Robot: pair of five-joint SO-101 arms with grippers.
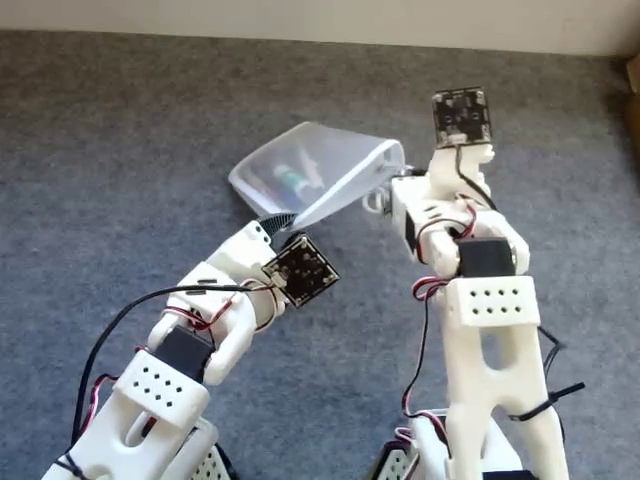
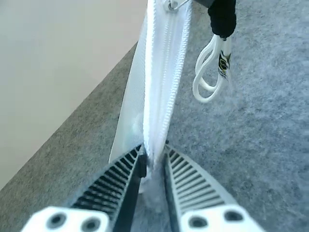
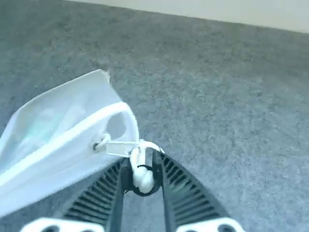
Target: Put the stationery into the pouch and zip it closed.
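Finishing the zip (image 2: 161, 72): with left end effector (image 2: 153, 154) clamping the pouch (image 1: 320, 170) end, draw pull loop (image 3: 142, 179), pinched by right end effector (image 3: 142, 162), straight.

A plain indoor room; whether home or office cannot be told. Short grey carpet (image 1: 120, 130) covers the whole work surface and runs back to a bare pale wall (image 1: 300, 18).

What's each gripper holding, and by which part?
The left gripper pinches the pouch at one end of its zipper seam; the right gripper clamps the white pull cord on the zipper slider.
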